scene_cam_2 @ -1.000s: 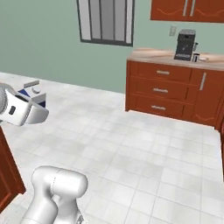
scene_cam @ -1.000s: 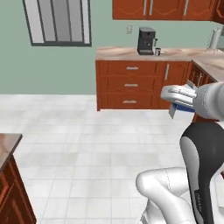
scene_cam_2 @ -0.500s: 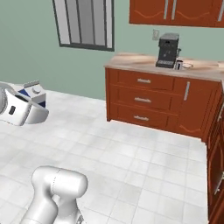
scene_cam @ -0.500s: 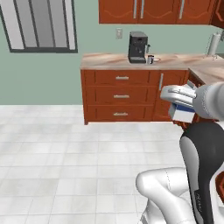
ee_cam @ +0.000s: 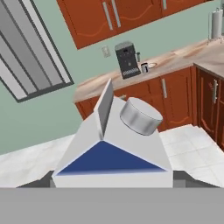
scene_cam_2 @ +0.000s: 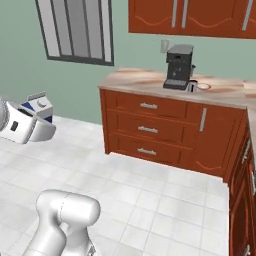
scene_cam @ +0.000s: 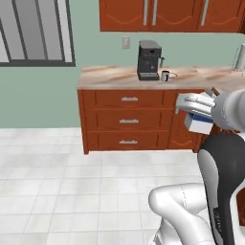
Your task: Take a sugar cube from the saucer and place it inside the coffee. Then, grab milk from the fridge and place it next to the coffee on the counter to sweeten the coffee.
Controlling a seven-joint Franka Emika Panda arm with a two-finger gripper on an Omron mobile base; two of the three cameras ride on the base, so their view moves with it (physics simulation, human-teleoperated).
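My gripper (scene_cam: 193, 102) is shut on the milk (scene_cam: 199, 124), a white gable-top carton with a dark blue band, held in the air above the tiled floor. In the hand view the milk (ee_cam: 114, 148) sits close up, with its grey cap on top. The coffee (scene_cam: 165, 75) is a small white mug on the counter (scene_cam: 110, 76), just right of the espresso machine. Right of the mug lies the saucer (scene_cam: 173, 74). From the other side I see the milk (scene_cam_2: 40, 105), the coffee (scene_cam_2: 191, 88) and the saucer (scene_cam_2: 203, 86). The fridge is out of view.
A black espresso machine (scene_cam: 149, 60) stands on the counter under reddish wall cabinets (scene_cam: 158, 14). Wooden drawers (scene_cam: 128, 119) with silver handles face me. A paper towel roll (ee_cam: 216, 24) stands at the counter's far right. A barred window (scene_cam: 33, 31) is on the left wall.
The whole scene has shifted and the counter looks larger: the base has driven closer to it. The milk stays in the shut gripper.
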